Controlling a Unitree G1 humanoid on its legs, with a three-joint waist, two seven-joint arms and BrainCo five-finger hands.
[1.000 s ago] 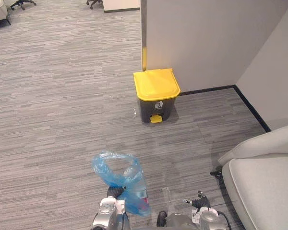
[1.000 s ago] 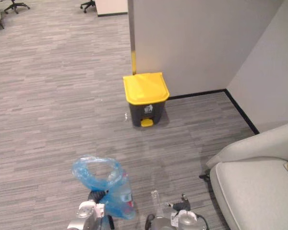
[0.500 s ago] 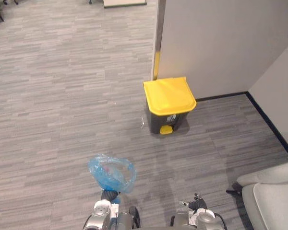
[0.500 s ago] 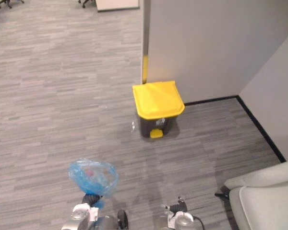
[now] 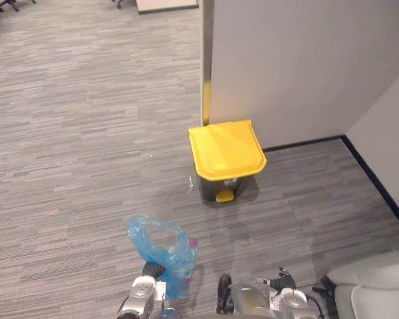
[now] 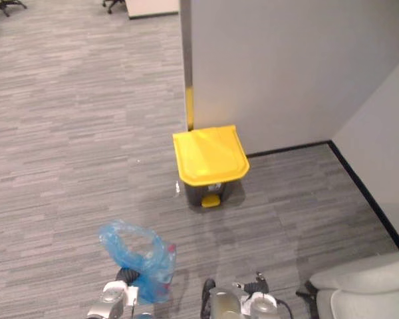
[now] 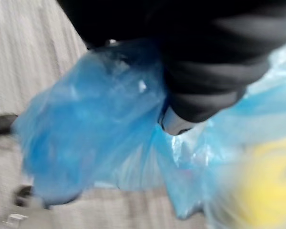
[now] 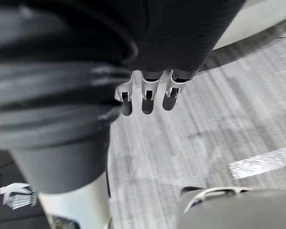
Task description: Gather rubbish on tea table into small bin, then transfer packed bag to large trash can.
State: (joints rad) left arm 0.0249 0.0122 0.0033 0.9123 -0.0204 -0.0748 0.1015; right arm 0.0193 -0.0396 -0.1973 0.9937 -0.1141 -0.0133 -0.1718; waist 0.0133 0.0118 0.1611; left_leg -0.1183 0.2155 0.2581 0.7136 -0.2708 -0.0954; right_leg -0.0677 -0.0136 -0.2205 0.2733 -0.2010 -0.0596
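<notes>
- The left hand [image 5: 152, 268] is closed on the gathered plastic of the blue bag [image 5: 161, 247]. In the left wrist view one silver fingertip [image 7: 175, 125] curls into the folds, and the other fingers are under the dark cover.
- The bag stands up and spreads just above and in front of this hand, with its mouth loose and open. Something red shows through the plastic (I cannot tell what it is).
- The right hand [image 8: 148, 93] hangs at the other side, well apart from the bag. Its fingers are straight and relaxed and it holds nothing.
- Ahead of the left hand, and a little toward the right hand's side, is the large trash can [image 5: 227, 158]. Its yellow lid [image 5: 226, 149] is down, and the small yellow pedal [image 5: 224, 195] faces the robot.
- Beyond the can is a grey wall [image 5: 286, 66]. A pale sofa [image 5: 376, 286] is far on the right hand's side.
- The step, as I judge it, is to carry the bag to the can, and open carpet [image 5: 73, 133] lies between them.
- To do it well, I think the grip should stay tight on the neck so nothing spills from the open mouth. The lid must be opened first, by the pedal or with the free right hand. Then the bag should come over the opening before the fingers release.
</notes>
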